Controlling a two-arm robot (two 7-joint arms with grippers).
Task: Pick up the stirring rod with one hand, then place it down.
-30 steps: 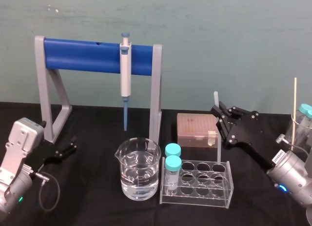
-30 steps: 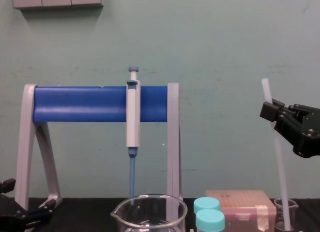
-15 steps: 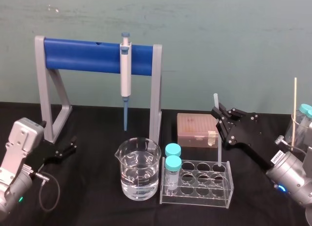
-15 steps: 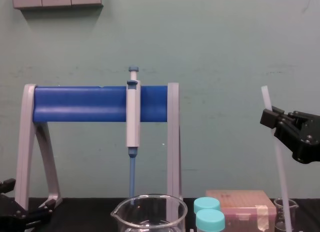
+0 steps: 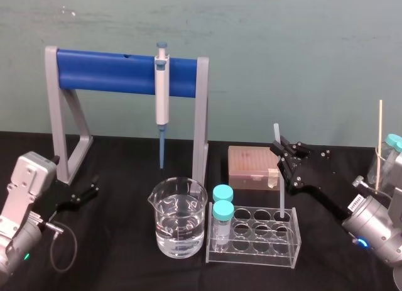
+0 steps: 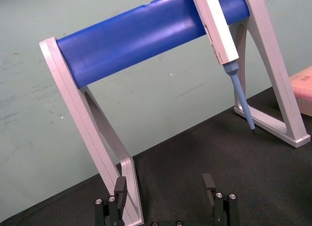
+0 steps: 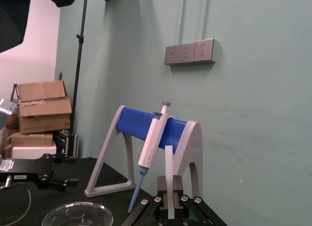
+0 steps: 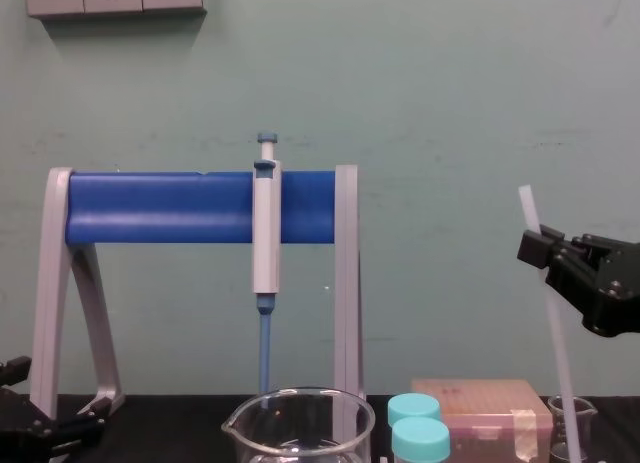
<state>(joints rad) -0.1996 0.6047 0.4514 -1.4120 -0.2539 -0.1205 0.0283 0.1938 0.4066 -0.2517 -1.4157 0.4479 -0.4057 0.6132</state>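
My right gripper [image 5: 281, 154] has sunk slightly; it is pinching the stirring rod [image 5: 277, 178] near its top, the rod's lower end down at the clear tube rack. The left gripper [image 5: 92, 186] is idling agape, low at my left.

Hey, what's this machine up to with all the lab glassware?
The robot's right gripper has its fingers shut on the stirring rod, gripping it near the top and holding it nearly upright. In the head view the rod's lower end is at the clear tube rack, so it looks either just lifted or about to be set down. The left gripper rests open and idle near the pipette stand.
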